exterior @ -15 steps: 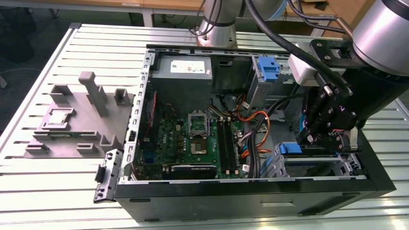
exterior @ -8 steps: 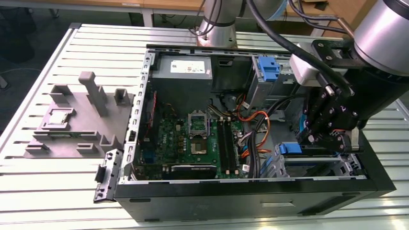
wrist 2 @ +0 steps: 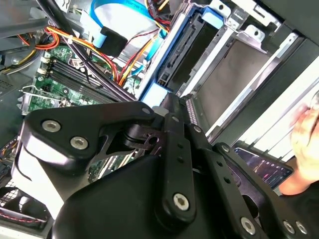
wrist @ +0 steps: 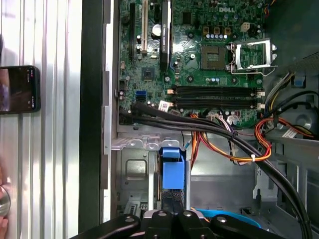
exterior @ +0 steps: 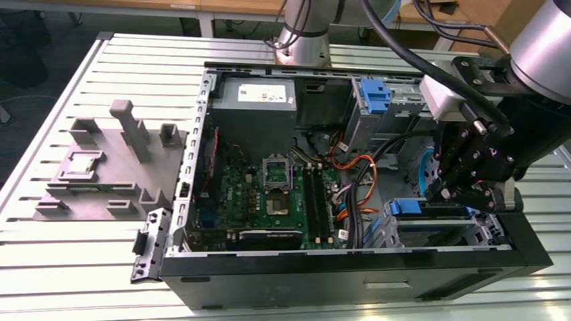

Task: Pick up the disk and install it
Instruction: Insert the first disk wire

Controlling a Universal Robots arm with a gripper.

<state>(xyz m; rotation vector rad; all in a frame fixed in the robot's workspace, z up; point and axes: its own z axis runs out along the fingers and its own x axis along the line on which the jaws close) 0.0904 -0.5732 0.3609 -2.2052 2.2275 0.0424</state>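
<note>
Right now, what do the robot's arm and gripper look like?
The arm is a rounded silver-grey tube with thick black cables looped beside it. Its gripper is matte black, built of flat angular linkage plates joined by silver screws, behind a pale grey wrist block. In both wrist views the linkages look equally black.

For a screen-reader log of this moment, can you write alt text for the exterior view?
A black gripper reaches into an open computer case at the blue-framed disk in a drive bay on the exterior view's right. The green motherboard lies exposed; a grey fixture sits left.
</note>
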